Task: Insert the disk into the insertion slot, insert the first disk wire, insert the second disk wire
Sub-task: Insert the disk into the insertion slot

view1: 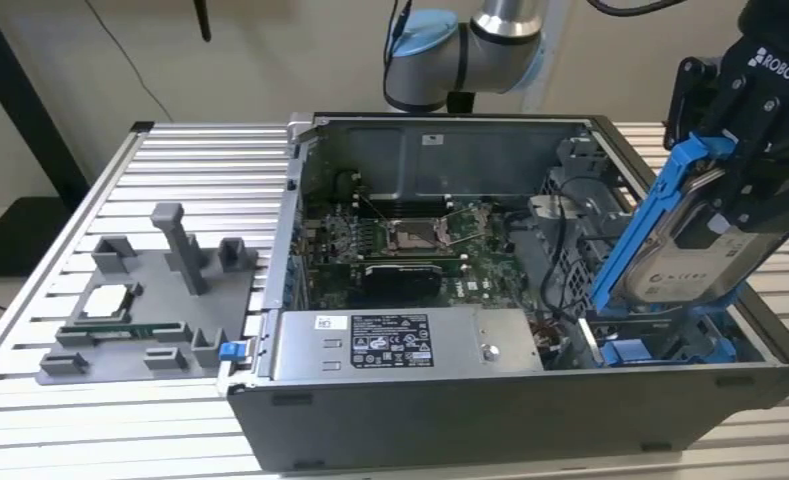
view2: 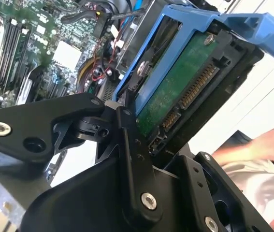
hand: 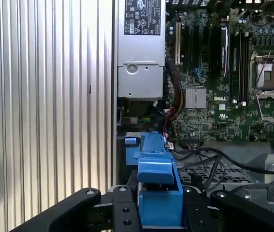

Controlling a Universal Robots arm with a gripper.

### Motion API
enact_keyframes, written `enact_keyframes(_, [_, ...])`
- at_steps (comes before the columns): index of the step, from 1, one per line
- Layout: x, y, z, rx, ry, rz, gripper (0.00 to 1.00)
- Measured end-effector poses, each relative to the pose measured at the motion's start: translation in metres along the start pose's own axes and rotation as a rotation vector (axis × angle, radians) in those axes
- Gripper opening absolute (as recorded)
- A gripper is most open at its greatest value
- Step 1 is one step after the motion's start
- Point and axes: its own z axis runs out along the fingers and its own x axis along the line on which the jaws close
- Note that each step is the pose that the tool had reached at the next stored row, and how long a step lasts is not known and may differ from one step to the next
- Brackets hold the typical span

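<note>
Holds the disk (view1: pixel 694 262) steeply tilted, upper end clamped in the closed tool (view1: pixel 734 195), lower edge at the mouth of the slot (view1: pixel 661 348) in the case's corner at the exterior view's right; probably angled so as to feed in end-first past the cables. Turns the connector end, plain in the second wrist view, toward the tool, likely for the wires. Works inside the open case (view1: pixel 501 415) on the table (view1: pixel 181 170).

Desk (view1: pixel 167 170): silver ribbed metal slats. Open grey computer case (view1: pixel 501 415) stands on it, toward exterior view's right. Grey fixture plate (view1: pixel 147 278) with upright posts lies flat on slats just beside case, on exterior view's left, well inside desk edge.
</note>
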Motion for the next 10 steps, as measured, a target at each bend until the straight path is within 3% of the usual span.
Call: enact_keyframes(10, [-0.0001, -0.0055, 0.0127, 0.0, 0.0001, 0.0, 0.0])
